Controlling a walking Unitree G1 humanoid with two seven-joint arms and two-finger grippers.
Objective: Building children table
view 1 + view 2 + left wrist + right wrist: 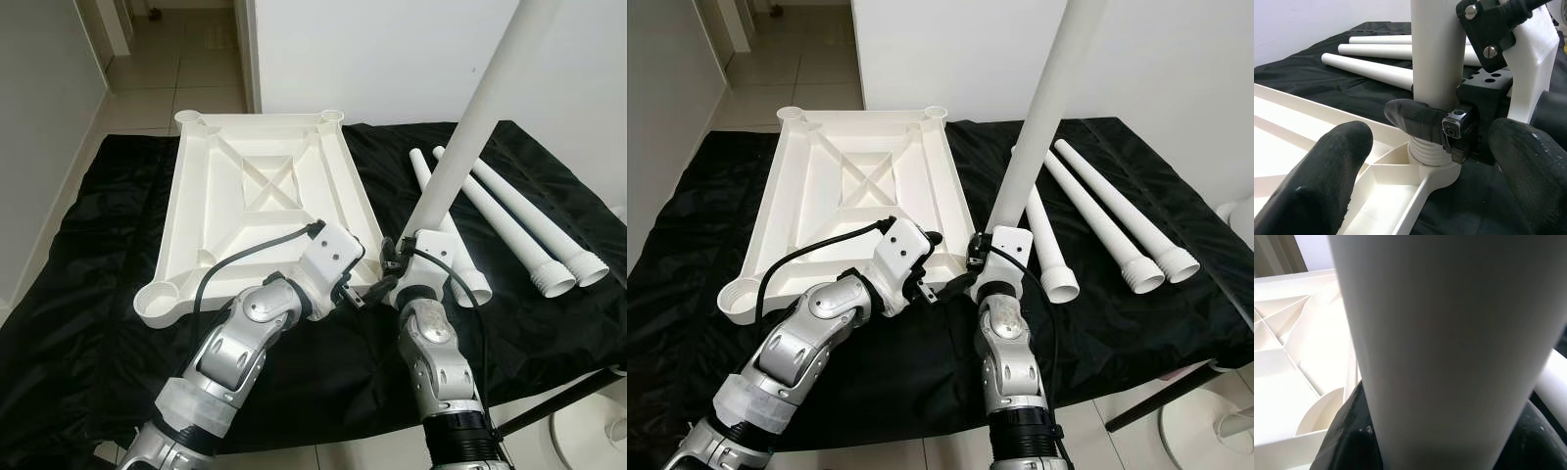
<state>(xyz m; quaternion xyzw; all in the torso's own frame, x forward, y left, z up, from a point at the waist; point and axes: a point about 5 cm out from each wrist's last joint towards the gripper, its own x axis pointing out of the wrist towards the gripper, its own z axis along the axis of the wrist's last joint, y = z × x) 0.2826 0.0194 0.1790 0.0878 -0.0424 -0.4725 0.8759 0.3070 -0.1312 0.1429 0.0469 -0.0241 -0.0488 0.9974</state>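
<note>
While the right gripper (400,266) has its jaws clamped low on the white leg (468,137), I can see that leg standing nearly upright, its ridged foot seated in the near right corner socket of the tabletop (211,206), which lies upside down on the black cloth (88,323) over the counter. My left gripper (355,290) sits just beside that corner with its jaws apart, closed on nothing, one fingertip (1332,161) over the rim of the top. Three spare legs (509,211) lie side by side on the cloth, to the right of the top and apart from it. I judge the leg to be a light, stiff, hollow plastic tube with a smooth skin that will slip under a twist, so I would keep my hold low, just above the ridged end, where the push goes straight down into the socket and the long free end has least leverage to tip it. I judge the top, ribbed underneath, to be stiff but light and likely to slide on the cloth, so the left jaws should brace its rim near the socket.
</note>
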